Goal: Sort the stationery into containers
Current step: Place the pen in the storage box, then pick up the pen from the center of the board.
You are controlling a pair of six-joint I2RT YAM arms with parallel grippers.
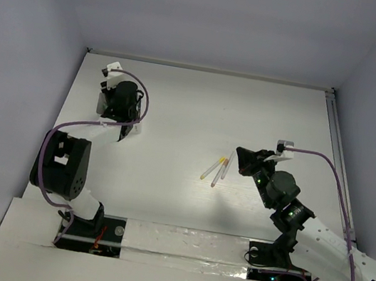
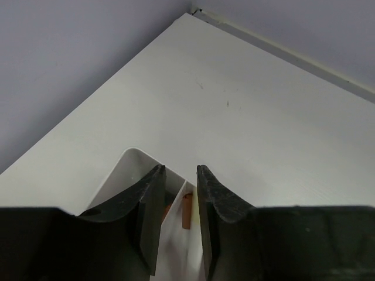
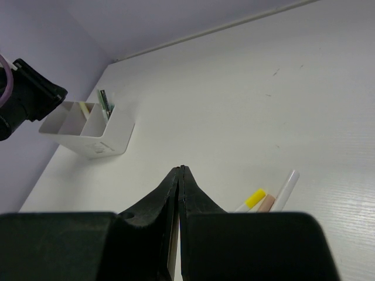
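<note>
The white compartment tray (image 3: pixel 88 132) stands at the far left of the table, with a green and a dark pen (image 3: pixel 104 105) upright in one cell. My left gripper (image 2: pixel 180 168) hovers right over it, jaws parted and empty. An orange marker (image 2: pixel 187 211) stands in the cell below the gap. From above, the left gripper (image 1: pixel 120 120) hides most of the tray (image 1: pixel 133 128). My right gripper (image 3: pixel 180 168) is shut and empty, high over the table. Just to its left lie a yellow-capped marker (image 3: pixel 255 199), a tan-capped marker (image 3: pixel 266 202) and a white pen (image 3: pixel 286 188).
The loose pens (image 1: pixel 216 169) lie mid-table just left of my right gripper (image 1: pixel 239 158). Grey walls close in the table on the left, back and right. A metal rail (image 1: pixel 337 155) runs along the right edge.
</note>
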